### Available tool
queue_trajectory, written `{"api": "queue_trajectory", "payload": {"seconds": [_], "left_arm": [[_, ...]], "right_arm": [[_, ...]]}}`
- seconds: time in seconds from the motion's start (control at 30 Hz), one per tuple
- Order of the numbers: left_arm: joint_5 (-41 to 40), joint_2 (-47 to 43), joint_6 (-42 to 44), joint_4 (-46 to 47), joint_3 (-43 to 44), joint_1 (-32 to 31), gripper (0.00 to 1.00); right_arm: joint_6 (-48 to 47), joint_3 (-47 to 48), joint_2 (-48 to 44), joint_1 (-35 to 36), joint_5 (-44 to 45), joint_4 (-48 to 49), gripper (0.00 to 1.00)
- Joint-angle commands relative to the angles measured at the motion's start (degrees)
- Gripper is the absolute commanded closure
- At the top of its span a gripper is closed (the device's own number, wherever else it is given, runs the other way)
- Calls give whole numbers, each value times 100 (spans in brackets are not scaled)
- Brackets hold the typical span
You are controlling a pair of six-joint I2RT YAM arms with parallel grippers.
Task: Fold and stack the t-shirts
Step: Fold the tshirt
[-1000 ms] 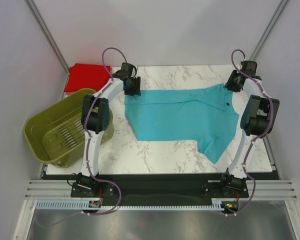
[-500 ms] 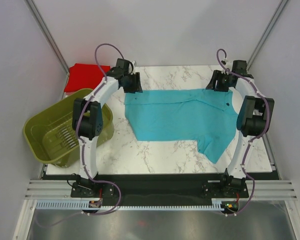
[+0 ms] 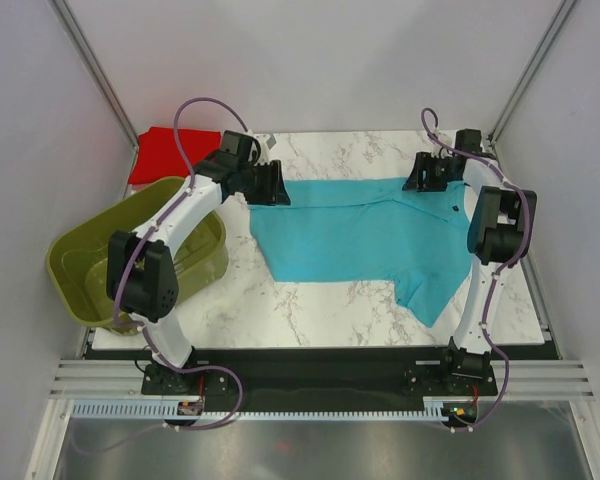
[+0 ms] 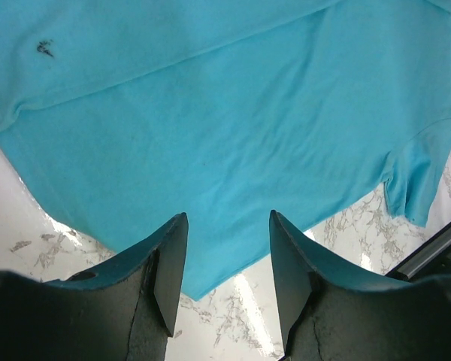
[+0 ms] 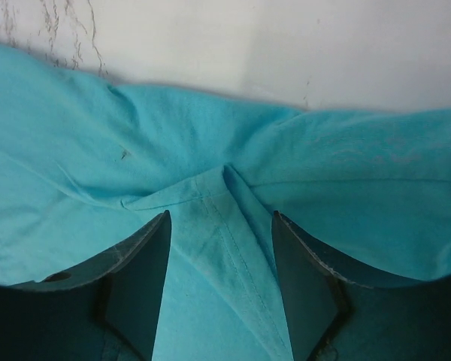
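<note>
Turquoise t-shirt (image 3: 360, 235) spread flat; left claw (image 4: 228, 248) and right claw (image 5: 220, 244) gape over its 12 o'clock edge, probably pinching it next to fold.

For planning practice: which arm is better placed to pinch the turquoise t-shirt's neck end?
Likely right: the right gripper is open over the turquoise t-shirt at its neck; the left gripper is open over its hem.

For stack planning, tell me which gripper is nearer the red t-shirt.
Left. The left gripper sits just right of the red t-shirt, above the turquoise t-shirt; the right gripper is far across the table.
</note>
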Motion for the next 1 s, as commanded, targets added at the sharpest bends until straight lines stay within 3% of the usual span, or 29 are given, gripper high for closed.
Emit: {"api": "queue_trajectory", "payload": {"seconds": [0.0,0.27,0.4,0.67,0.97], "left_arm": [[256,-450,-56,43,-118,15,45],[264,-494,-56,34,-118,15,45],[273,-451,-82,43,-118,15,45],[370,-380,-170,43,-91,6,46],[528,-380,-223,43,-118,-12,46]], "right_arm": [[-210,256,101,-4,-474,-1,36],[-237,282,189,-3,-649,-1,46],[-175,291,154,-3,-527,7,68],[-114,-358,-627,189,325,60,100],[97,-1299,-1427,471,677,377,100]]}}
